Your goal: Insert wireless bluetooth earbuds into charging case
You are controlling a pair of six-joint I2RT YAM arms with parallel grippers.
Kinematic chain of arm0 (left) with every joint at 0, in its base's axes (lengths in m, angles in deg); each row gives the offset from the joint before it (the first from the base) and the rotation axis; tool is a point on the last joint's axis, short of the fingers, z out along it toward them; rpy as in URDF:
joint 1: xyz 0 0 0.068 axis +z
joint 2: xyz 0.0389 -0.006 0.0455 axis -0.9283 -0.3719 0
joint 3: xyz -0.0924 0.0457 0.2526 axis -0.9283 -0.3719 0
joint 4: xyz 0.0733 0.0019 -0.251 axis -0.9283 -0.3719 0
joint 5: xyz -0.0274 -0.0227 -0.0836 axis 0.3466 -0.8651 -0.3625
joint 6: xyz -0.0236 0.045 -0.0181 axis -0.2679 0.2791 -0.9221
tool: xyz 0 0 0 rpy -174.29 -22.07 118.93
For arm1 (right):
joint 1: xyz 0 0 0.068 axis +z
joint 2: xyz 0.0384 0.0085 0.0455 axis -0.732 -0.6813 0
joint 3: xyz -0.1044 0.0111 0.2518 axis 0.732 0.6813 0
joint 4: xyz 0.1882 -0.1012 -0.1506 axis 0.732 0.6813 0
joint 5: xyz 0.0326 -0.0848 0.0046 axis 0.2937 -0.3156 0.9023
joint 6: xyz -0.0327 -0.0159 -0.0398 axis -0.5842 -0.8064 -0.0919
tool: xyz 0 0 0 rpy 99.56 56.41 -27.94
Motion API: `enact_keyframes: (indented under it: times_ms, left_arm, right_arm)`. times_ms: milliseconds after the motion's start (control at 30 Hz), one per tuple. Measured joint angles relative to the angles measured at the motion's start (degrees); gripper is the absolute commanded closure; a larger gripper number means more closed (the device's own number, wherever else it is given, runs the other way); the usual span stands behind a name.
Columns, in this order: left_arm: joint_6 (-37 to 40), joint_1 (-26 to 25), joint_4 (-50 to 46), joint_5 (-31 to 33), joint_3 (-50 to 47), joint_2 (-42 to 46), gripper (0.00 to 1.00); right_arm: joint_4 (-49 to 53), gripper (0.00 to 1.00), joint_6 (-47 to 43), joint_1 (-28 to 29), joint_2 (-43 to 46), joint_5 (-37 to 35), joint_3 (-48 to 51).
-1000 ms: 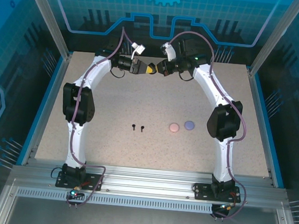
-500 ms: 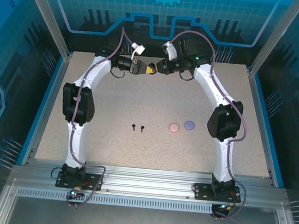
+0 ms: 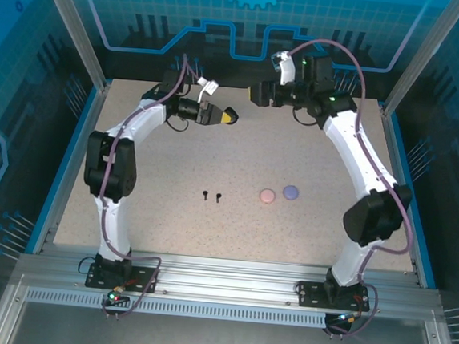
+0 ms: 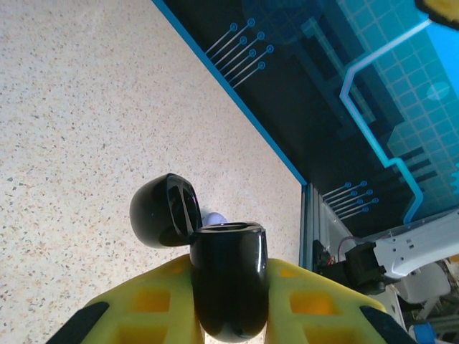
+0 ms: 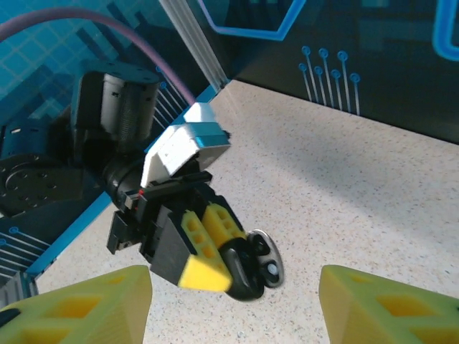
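Note:
A black charging case (image 4: 229,279) is clamped between the yellow fingers of my left gripper (image 4: 229,290), held above the far part of the table. Its lid (image 4: 163,211) is hinged open. From the top I see the left gripper (image 3: 225,117) with the case at its tip, and my right gripper (image 3: 256,92) a short way to its right, apart from it. In the right wrist view the right gripper (image 5: 233,287) stands wide open and holds nothing, facing the held case (image 5: 252,269). Two black earbuds (image 3: 205,195) (image 3: 218,195) lie on the table's middle.
A pink round case (image 3: 267,195) and a lilac round case (image 3: 291,192) lie side by side right of the earbuds. The speckled table (image 3: 174,159) is ringed by a blue rim and frame posts (image 3: 73,29). The back wall stands close behind both grippers.
My right gripper was at the case's front, then opened and drew back to the right. The left gripper kept the case and shifted slightly.

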Motion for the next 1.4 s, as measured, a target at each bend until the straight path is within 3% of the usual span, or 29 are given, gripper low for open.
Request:
enact_keyframes:
  times_ms: [333,500,933,1267,1400]
  left_arm:
    - [-8.1,0.3,13.4,3.3,-15.8,17.0,1.0]
    - [-13.7,0.3,21.7,5.8,-22.8,23.3,1.0]
    - [-21.0,0.3,38.4,20.5,-36.4,38.0,1.0]
    - [-22.1,0.1,52.5,29.7,-45.1,43.4,1.0]
    - [-21.5,0.1,62.4,32.5,-51.4,44.4,1.0]
  right_arm:
    - [-2.8,0.3,6.1,0.6,13.4,-7.5,17.9]
    - [-2.2,0.3,8.2,5.1,17.1,-13.8,23.8]
    - [0.0,0.3,14.1,19.3,18.7,-29.4,30.9]
    - [-3.2,0.3,22.2,25.4,18.2,-36.8,37.7]
    - [-4.2,0.3,24.3,27.8,16.9,-39.1,37.7]
